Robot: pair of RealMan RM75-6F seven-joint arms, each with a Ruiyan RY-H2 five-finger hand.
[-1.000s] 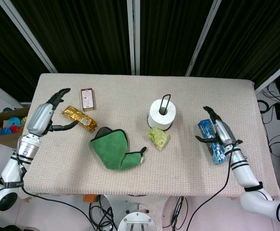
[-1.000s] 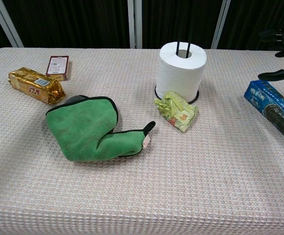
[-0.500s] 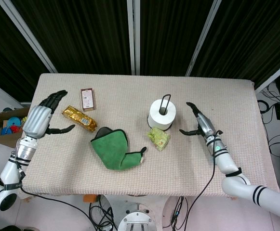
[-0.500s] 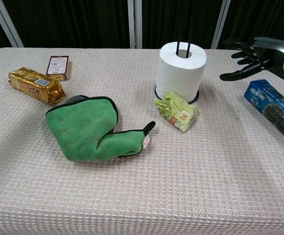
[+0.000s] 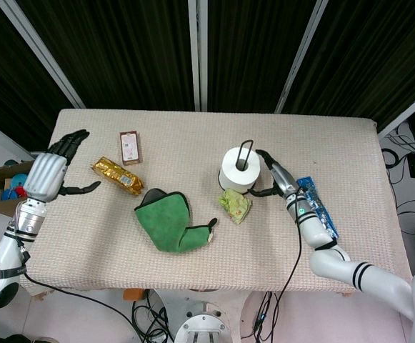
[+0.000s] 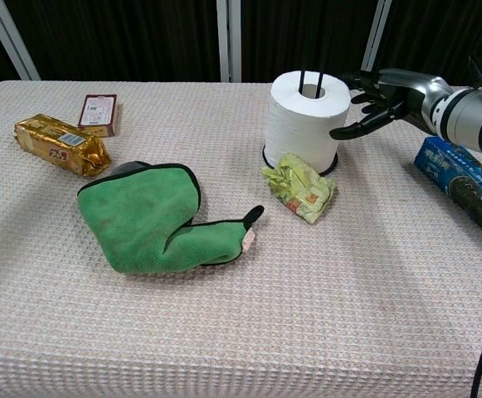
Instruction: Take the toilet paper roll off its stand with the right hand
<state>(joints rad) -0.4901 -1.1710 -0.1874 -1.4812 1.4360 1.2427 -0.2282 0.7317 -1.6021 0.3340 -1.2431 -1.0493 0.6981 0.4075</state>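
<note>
right hand (image 6: 379, 98) now beside upright toilet paper roll (image 6: 305, 118)

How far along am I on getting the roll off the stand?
Done: the right robot hand is beside the toilet paper roll, fingers apart around its right side. In hand: nothing is gripped; the chest view does not settle whether the fingertips touch the paper. Left: close on the roll and lift it up off the stand, whose wire loop pokes through the core. The left robot hand is open over the left table edge.

On the bench (image 5: 193, 136), the crumpled wrapper (image 5: 235, 205) lies just before the toilet paper roll (image 5: 239, 170), cloth (image 5: 168, 223) to its left, right hand (image 5: 275, 174) just right.
</note>
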